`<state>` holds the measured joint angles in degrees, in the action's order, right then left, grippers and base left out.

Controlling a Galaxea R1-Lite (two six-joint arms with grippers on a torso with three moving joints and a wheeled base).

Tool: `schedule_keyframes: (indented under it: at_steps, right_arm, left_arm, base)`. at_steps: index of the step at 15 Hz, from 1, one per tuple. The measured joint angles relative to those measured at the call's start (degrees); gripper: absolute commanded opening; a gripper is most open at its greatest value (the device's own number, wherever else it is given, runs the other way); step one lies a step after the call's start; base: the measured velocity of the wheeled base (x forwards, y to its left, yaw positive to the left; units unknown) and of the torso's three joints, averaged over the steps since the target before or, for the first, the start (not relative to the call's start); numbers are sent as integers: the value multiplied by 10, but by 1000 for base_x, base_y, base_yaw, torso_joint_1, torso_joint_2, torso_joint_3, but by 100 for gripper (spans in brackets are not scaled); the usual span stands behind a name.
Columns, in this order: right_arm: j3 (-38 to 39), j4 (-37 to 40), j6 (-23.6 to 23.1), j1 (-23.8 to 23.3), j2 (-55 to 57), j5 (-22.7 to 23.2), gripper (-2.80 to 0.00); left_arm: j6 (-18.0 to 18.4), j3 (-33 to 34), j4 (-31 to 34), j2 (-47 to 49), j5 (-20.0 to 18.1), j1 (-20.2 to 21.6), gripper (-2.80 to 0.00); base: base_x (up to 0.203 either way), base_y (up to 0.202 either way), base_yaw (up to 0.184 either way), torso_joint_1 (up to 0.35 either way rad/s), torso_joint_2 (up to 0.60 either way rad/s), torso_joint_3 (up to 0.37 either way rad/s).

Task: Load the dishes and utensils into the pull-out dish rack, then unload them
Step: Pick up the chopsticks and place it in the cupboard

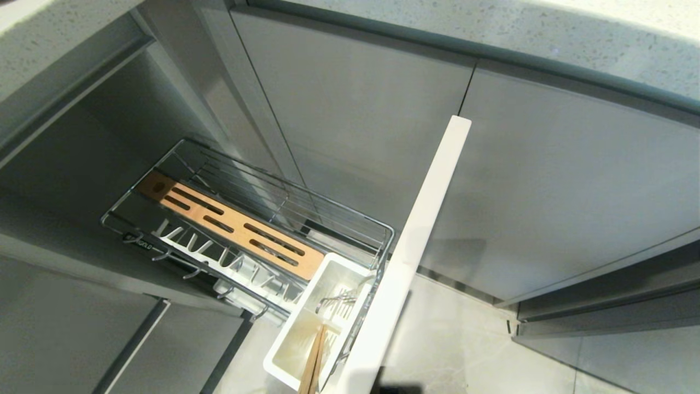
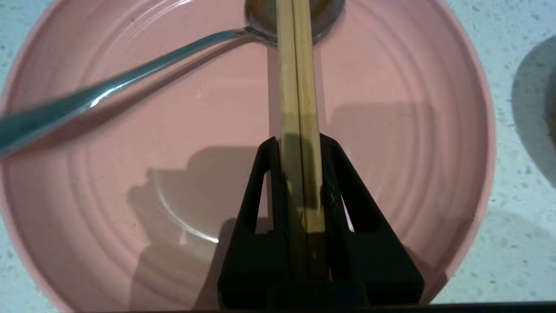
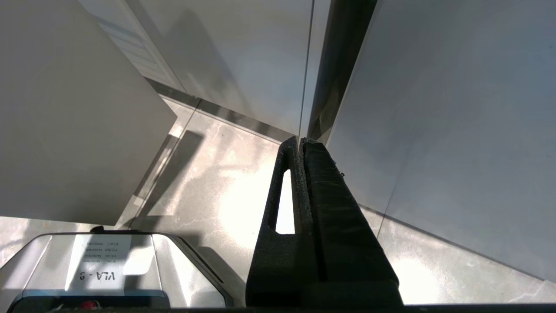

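Observation:
In the left wrist view my left gripper (image 2: 299,145) is shut on a pair of light wooden chopsticks (image 2: 297,78), which run straight out between its black fingers (image 2: 260,182). Under them a pale-pink plate (image 2: 391,174) lies on a speckled countertop (image 2: 517,243). A silver spoon (image 2: 130,82) rests in the plate, its bowl under the chopsticks' far end. The head view shows the pull-out dish rack (image 1: 350,219) drawn out, with its wooden board (image 1: 235,224), white prongs (image 1: 219,257) and utensil tub (image 1: 298,342). Chopsticks (image 1: 313,361) stand in that tub. My right gripper (image 3: 300,141) is shut and empty, well above the floor.
The rack's pale front panel (image 1: 415,246) juts out toward me across the grey cabinet doors (image 1: 574,180). The open cabinet cavity (image 1: 82,164) lies behind the rack. The robot's base (image 3: 108,269) sits on the light tiled floor (image 3: 226,182).

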<state>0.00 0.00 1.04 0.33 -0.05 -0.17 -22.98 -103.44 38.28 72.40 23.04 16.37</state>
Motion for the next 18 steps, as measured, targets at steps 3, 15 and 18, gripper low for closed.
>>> schedule_keyframes:
  at_steps: [3, 15, 18]
  right_arm:
    - [0, 0, 0, 0, 0, 0, -280]
    - [0, 0, 0, 0, 0, 0, -280]
    - [0, 0, 0, 0, 0, 0, -280]
  left_arm:
    - [0, -2, 0, 0, 0, 4, -280]
    - [-123, -47, 1, -66, -55, -140, -280]
    - [-151, -47, 0, -100, -59, -261, -280]
  base:
    - [0, 0, 0, 0, 0, 0]
    - [0, 0, 0, 0, 0, 0]
    - [0, 0, 0, 0, 0, 0]
